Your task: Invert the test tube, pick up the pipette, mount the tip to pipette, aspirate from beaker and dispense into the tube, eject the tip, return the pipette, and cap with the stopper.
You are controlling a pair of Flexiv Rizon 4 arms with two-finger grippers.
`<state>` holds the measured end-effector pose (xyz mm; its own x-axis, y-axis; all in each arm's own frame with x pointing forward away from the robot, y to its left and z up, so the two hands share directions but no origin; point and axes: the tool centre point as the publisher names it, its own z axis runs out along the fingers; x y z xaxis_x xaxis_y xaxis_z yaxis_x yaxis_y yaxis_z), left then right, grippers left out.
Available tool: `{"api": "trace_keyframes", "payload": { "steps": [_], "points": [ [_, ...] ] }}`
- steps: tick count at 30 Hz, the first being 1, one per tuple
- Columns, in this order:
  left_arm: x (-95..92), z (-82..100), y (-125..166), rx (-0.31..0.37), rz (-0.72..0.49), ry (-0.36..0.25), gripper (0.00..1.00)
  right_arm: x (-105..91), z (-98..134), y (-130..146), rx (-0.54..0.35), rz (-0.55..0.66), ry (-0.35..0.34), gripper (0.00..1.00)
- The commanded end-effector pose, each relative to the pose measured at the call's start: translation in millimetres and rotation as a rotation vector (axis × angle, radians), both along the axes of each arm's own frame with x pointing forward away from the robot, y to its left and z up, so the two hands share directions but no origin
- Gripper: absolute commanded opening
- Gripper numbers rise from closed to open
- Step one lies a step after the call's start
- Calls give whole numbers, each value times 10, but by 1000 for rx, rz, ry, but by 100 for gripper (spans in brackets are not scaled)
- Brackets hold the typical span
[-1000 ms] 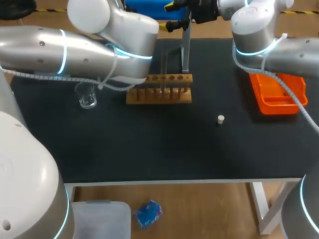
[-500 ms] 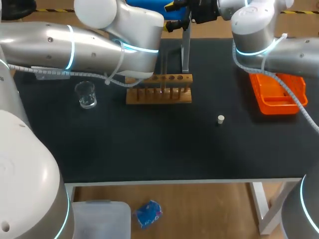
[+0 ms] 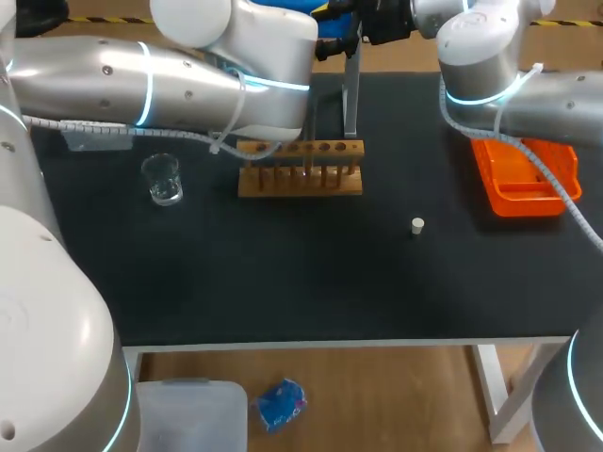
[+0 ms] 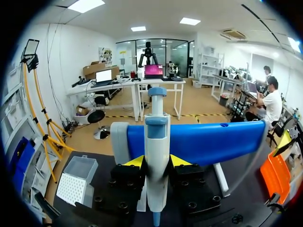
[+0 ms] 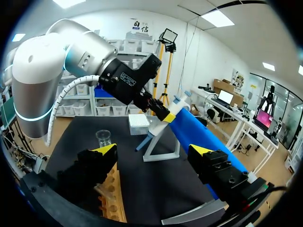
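Since a second ago, my left arm has swung rightward and toward the far side of the black table [image 3: 283,282], while the right arm has kept its place. Left gripper [image 4: 157,163] has its jaws clamped on the white-and-blue pipette [image 4: 156,156], which is held off the table at the far edge, close to the grey metal stand [image 3: 350,94]. Right gripper [image 5: 154,151] hangs at the middle of the far edge with jaws wide apart and nothing between them. At mid-table stands the wooden test tube rack [image 3: 300,169], with the clear glass beaker [image 3: 163,179] to its left. Nearer and to the right of the rack lies the small white stopper [image 3: 417,225]. At the right sits the orange plastic tray [image 3: 528,179]. A clear box of white tips [image 4: 75,182] sits beside the left gripper.
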<state>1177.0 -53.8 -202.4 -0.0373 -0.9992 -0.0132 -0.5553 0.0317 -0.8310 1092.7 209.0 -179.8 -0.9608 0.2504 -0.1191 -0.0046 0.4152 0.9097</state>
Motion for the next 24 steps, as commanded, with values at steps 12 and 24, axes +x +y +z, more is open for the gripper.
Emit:
{"api": "trace_keyframes", "payload": {
  "steps": [12,24],
  "points": [
    [24,-31,-23,2,8,27,0,7,4,-6,-2,3,2,100],
    [31,-66,-40,6,6,41,0,7,4,-6,-2,3,2,100]
  ]
}}
